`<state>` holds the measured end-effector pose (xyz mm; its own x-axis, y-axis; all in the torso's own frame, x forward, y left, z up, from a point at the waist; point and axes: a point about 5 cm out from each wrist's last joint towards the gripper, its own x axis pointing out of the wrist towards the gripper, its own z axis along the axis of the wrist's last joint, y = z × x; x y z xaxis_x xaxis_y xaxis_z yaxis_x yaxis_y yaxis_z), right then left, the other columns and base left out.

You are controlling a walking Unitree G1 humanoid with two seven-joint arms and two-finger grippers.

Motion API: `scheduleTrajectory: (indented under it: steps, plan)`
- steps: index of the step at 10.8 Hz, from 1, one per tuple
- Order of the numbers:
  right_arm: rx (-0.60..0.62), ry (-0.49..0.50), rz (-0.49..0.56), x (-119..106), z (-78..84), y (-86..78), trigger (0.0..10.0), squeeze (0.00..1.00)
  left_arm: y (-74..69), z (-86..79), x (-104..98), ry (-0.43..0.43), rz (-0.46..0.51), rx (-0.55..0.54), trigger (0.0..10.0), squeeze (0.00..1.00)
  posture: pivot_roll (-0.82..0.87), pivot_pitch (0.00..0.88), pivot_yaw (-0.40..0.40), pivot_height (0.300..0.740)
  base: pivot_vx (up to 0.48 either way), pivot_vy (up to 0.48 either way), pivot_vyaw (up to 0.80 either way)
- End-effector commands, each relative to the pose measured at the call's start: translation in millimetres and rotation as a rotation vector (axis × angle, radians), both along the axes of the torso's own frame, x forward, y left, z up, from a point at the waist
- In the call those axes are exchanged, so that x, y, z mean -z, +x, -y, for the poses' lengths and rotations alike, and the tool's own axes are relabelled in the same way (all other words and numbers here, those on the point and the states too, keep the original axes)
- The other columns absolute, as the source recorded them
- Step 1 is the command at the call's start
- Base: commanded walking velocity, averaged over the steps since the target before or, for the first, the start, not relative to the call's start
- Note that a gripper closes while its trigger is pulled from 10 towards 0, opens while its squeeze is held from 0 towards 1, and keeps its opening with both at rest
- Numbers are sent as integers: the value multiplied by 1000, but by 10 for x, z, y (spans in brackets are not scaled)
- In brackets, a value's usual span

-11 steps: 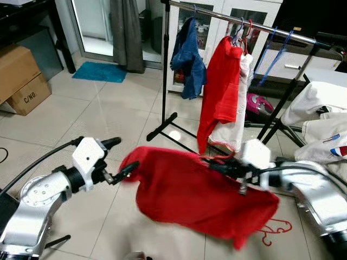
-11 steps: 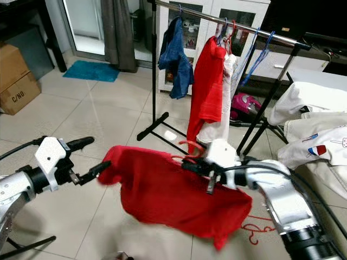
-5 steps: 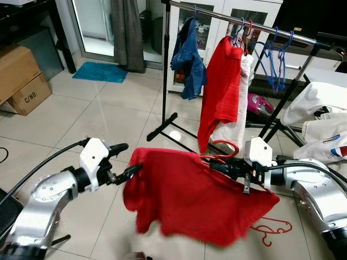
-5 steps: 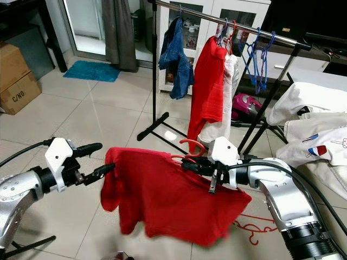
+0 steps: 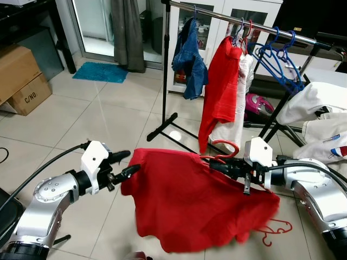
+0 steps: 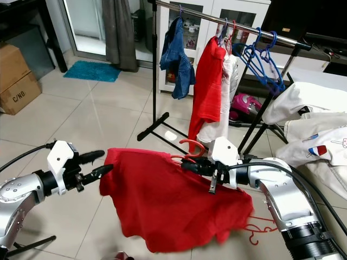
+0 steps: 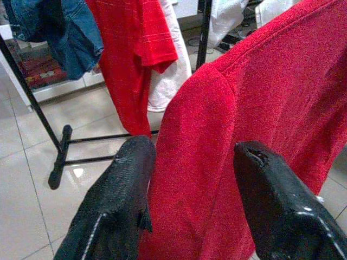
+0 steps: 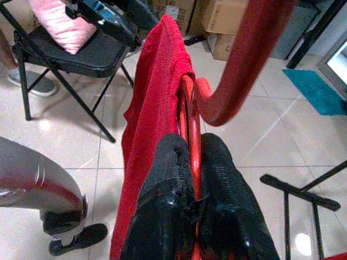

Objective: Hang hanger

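Red hanger [image 5: 223, 153] lies sideways, right pincer [image 5: 216, 164] clamped on it, left pincer [image 5: 126, 164] apart

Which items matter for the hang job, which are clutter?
Job: red hanger in right gripper; red shirt on it; left gripper at its shoulder; clothes rail.
Clutter: cardboard boxes, blue mat, white laundry, floor hanger.
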<state>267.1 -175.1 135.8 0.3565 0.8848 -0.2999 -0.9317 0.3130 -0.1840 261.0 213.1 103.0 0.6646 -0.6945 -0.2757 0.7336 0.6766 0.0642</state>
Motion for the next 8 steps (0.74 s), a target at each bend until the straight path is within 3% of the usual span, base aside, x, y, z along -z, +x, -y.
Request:
scheduleTrajectory:
  steps: [1,8]
  plan:
    - [-15,18,74,-176,-2,36,10000,0,34,35,-4,-10,-5,16,0,0,106,0,-16,740,0,0,0]
    - [-13,9,63,-154,12,-4,10000,0,150,25,-31,-14,2,24,0,0,99,0,-4,740,0,0,0]
